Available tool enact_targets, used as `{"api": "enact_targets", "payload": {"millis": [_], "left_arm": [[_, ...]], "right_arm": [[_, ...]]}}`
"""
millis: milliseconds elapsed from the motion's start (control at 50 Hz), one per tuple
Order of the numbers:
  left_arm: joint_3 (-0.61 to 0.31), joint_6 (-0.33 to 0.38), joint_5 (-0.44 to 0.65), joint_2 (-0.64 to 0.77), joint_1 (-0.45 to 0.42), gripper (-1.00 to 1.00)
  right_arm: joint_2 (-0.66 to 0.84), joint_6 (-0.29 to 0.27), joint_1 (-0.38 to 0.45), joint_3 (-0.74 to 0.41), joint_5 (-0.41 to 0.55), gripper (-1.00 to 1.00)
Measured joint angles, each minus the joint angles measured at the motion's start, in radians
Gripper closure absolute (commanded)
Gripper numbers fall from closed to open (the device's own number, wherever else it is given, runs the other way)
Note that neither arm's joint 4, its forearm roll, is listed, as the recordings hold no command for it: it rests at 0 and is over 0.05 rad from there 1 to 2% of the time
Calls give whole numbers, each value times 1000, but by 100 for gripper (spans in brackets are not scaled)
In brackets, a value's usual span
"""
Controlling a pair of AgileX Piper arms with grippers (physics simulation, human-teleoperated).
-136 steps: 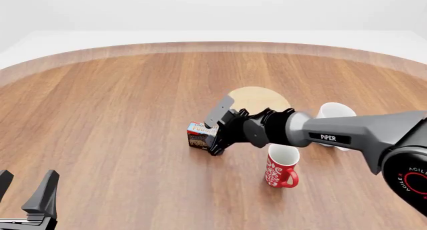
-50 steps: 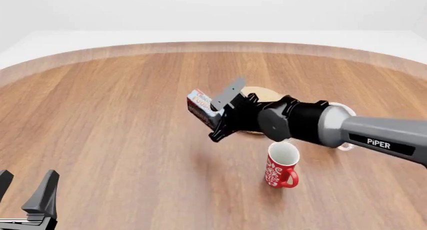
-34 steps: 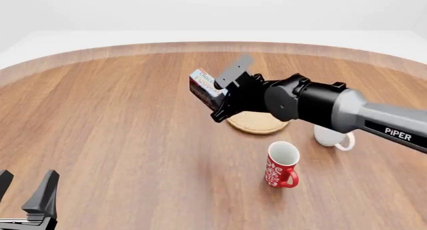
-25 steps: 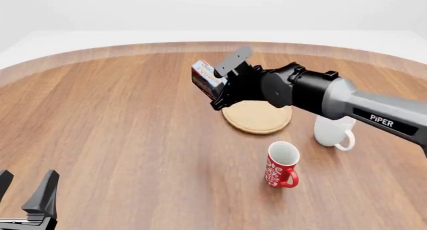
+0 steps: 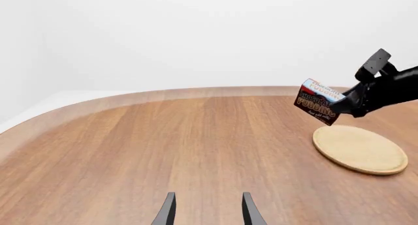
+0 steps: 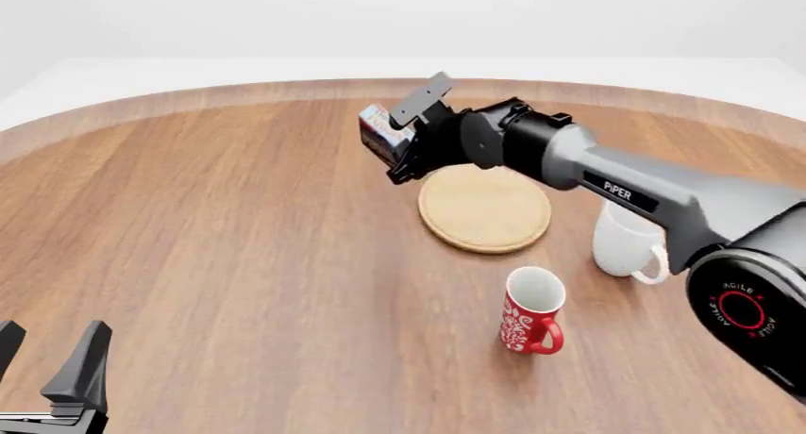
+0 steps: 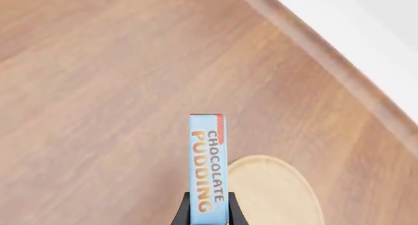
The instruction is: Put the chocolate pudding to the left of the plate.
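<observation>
My right gripper (image 6: 400, 143) is closed on the chocolate pudding (image 6: 377, 135) and holds it in the air, above the table (image 6: 226, 226), tilted. In the front view the carton hangs over the wood at the far left edge of the plate (image 6: 485, 208), not touching it. In the left wrist view the carton (image 5: 318, 102) is also clearly above the plate (image 5: 359, 149), with free space between them. In my right wrist view I look along the two fingers: they press the narrow carton (image 7: 207, 164) from both sides, its light blue top with the orange lettering faces the camera, and the plate (image 7: 274, 193) lies below, just beside it.

The plate is a flat wooden disc and nothing lies on it. To the right of it stands the white mug (image 6: 624, 245), partly behind my right arm, upright with the handle to the near right side. I cannot see inside it. Nearer to me stands the red patterned mug (image 6: 530, 312), also upright, apart from the plate; its white inside shows nothing in it.

My left gripper (image 6: 51, 377) is low at the near left corner, well apart from everything. Its fingers (image 5: 167, 211) stand apart and hold nothing.
</observation>
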Motion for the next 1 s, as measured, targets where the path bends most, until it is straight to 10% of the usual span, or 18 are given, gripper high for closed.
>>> {"api": "enact_targets", "payload": {"millis": [1000], "left_arm": [[0, 0, 0, 0, 0, -100]], "right_arm": [[393, 31, -1, -556, 395, 100]]}}
